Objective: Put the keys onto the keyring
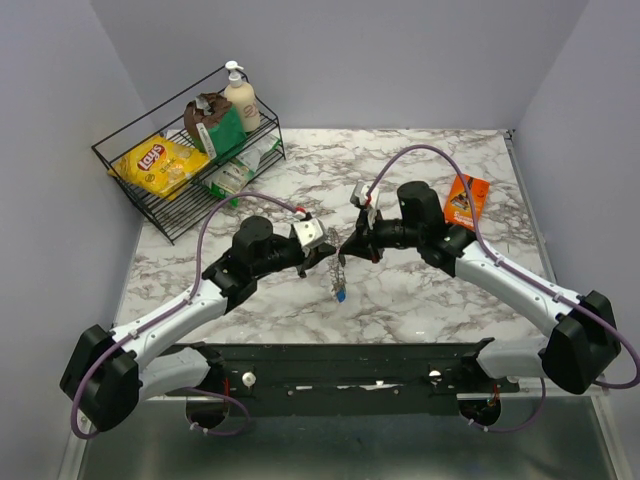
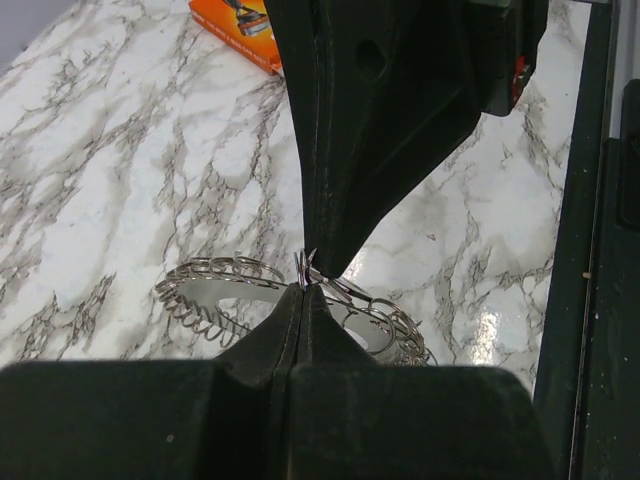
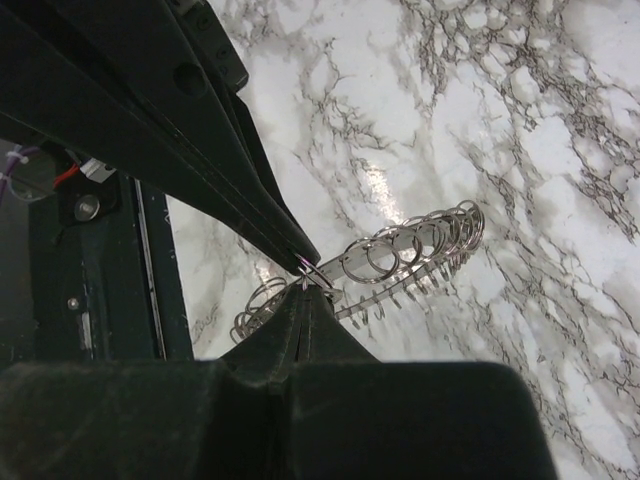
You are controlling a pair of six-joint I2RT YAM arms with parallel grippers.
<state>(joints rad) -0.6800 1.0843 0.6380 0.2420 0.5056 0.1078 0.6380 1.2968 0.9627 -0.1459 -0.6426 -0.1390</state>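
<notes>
**Me:** Nearest the lens in the left wrist view is my left hand [image 2: 301,300], fingers pressed flat together with no gap. Its tip pinches a small wire loop on the rim of the keyring [image 2: 215,283].

**Checker:** And the other arm?

**Me:** My right hand [image 2: 318,255] comes down from the top of that same view, fingers likewise together. Its tip touches mine at the same loop. The right wrist view agrees: the two tips meet point to point, and the ring curves away to the right behind them, its rim lined with small wire loops.

**Checker:** Which hand carries the weight?

**Me:** Cannot tell. Both are clamped at the one spot.

**Checker:** Where is the ring relative to the surface?

**Me:** In the top view it hangs edge-on between the two hands, over the middle of the marble surface [image 1: 430,290], and looks to be off it. The blue key [image 1: 341,295] dangles at the ring's lowest point. The other keys are too small to make out.

**Checker:** What else is there?

**Me:** An orange packet [image 1: 466,200] lies flat at the far right, well apart from the hands. A black wire basket [image 1: 190,215] sits at the far left corner. It holds a yellow crisp bag [image 1: 160,165], and a pump bottle [image 1: 240,100] stands upright at its back.
</notes>
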